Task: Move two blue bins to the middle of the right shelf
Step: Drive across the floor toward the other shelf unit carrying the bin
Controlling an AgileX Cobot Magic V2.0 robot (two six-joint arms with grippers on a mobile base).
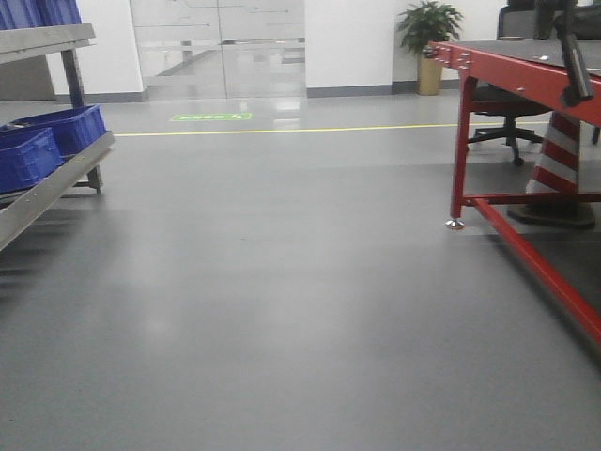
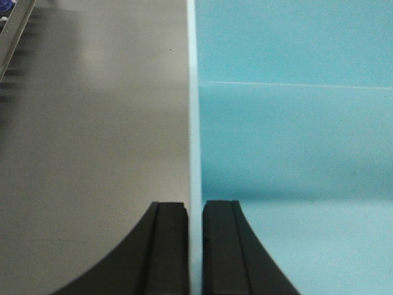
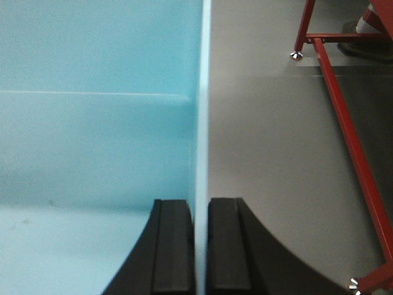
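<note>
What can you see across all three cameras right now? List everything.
pale blue bin: one seen, sky blue, held between both wrists
dark blue bins: two, dark blue, lower tier of the left rack; more blue above
steel rack: one, grey metal, far left
red table: one, red frame, right
cone: one, red and white, under the table
office chair: one, black, behind the table
potted plant: one, green, back wall
left end effector: black, shut on a bin wall
right end effector: black, shut on the opposite wall
</note>
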